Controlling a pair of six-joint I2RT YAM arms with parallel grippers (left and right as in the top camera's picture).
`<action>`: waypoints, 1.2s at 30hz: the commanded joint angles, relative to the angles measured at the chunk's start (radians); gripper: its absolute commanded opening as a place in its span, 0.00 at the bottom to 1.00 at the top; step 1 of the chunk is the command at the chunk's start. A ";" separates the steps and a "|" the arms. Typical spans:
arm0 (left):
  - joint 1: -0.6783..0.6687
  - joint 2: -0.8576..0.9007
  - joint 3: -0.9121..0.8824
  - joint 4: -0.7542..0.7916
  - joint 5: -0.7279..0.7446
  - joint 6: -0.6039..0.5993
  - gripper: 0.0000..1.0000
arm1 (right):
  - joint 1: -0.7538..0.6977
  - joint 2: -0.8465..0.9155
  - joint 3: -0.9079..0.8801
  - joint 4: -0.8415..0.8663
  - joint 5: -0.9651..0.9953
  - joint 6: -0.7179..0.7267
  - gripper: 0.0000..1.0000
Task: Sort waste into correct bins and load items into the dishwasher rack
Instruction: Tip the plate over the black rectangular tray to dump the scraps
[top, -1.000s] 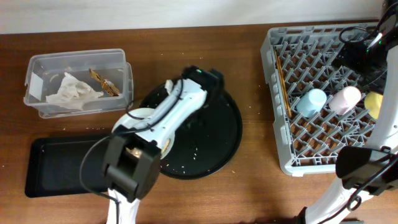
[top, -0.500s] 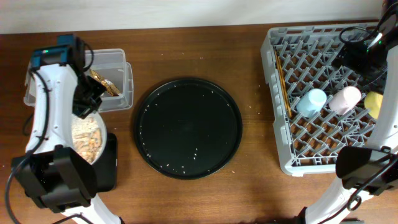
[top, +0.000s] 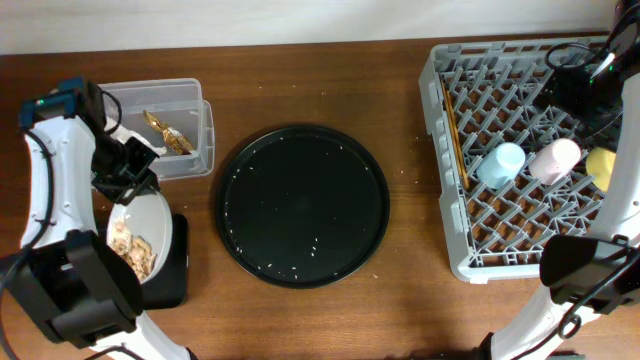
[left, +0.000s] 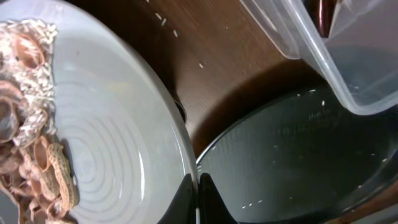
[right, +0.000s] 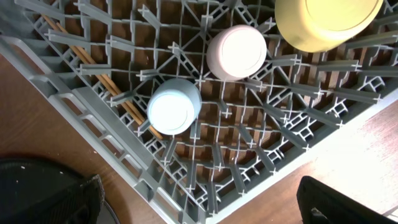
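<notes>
A brown wooden surface (top: 410, 300) is carrying everything. The left end effector (left: 194, 198) is clenching one plate (left: 118, 143) by its rim, probably tipping its scraps (left: 28, 155) into the shallow black tray (top: 178, 262) beside one clear box (top: 185, 100). The rack (top: 520, 235) is holding one light-blue cup (top: 500, 163), one pink cup (top: 553, 160), one yellow bowl (top: 603, 168) and the chopsticks (top: 455, 125). The right end effector (right: 199, 205) is hanging released above.

A large round black tray (top: 303, 205) lies on the wooden table (top: 405, 300) — beyond it, a pale strip (top: 300, 20), perhaps wall.
</notes>
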 joint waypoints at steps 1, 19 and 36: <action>0.034 -0.030 -0.040 0.020 0.090 0.080 0.01 | 0.004 -0.011 0.004 -0.006 0.002 0.006 0.98; 0.367 -0.030 -0.041 -0.158 0.606 0.560 0.01 | 0.004 -0.011 0.004 -0.006 0.002 0.006 0.98; 0.490 -0.034 -0.041 -0.255 0.867 0.703 0.01 | 0.004 -0.011 0.004 -0.006 0.002 0.006 0.98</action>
